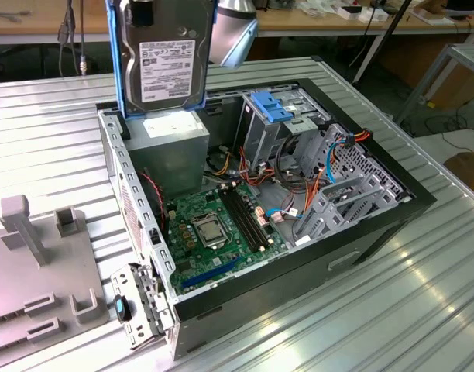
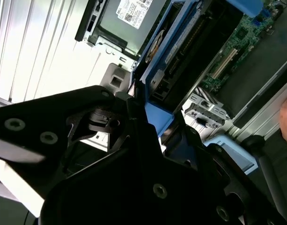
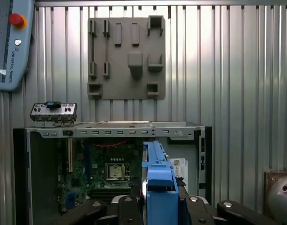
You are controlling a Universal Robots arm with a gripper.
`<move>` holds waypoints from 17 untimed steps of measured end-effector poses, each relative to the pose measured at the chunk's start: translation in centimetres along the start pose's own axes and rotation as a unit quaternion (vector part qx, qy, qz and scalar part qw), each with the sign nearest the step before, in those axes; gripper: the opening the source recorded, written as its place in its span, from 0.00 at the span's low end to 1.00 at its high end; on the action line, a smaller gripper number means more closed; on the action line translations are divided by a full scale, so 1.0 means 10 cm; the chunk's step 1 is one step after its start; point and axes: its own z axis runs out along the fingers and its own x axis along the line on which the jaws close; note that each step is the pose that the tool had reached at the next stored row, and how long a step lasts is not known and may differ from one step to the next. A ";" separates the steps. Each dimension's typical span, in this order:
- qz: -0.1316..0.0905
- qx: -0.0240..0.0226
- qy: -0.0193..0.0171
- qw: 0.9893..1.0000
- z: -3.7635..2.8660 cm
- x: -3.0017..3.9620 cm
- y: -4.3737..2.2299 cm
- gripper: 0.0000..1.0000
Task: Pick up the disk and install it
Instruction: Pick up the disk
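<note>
The disk (image 1: 163, 62) is a silver hard drive with a white label and a blue plastic frame. It hangs upright in the air over the back left corner of the open computer case (image 1: 361, 232), above the grey power supply (image 1: 171, 143). In the first wrist view my gripper (image 3: 160, 199) is shut on the disk, its black fingers (image 3: 129, 206) pressed against both sides of the blue frame (image 3: 158, 173). The second wrist view shows the disk (image 2: 190, 47) edge-on past the gripper's black body. The silver drive cage with blue clips (image 1: 279, 108) sits at the case's far side.
The case lies open on a ribbed metal table with the green motherboard (image 1: 214, 225) and loose cables (image 1: 322, 167) exposed. A grey fixture plate (image 1: 36, 271) lies at the exterior view's left. A small metal bracket (image 1: 140, 298) stands at the case's near corner. A pendant (image 3: 10, 42) rests beyond.
</note>
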 end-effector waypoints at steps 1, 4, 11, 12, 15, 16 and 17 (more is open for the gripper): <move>0.000 0.000 0.000 1.000 0.002 0.001 -0.036 0.37; 0.000 0.000 0.000 1.000 0.011 0.003 -0.195 0.37; 0.000 0.000 0.000 1.000 0.033 -0.001 -0.556 0.37; 0.000 0.000 0.000 1.000 0.036 -0.001 -0.607 0.37; 0.000 0.000 0.000 1.000 0.048 -0.003 -0.741 0.37; 0.000 0.000 0.000 1.000 0.052 -0.003 -0.795 0.37; 0.000 0.000 0.000 1.000 0.055 -0.004 -0.842 0.37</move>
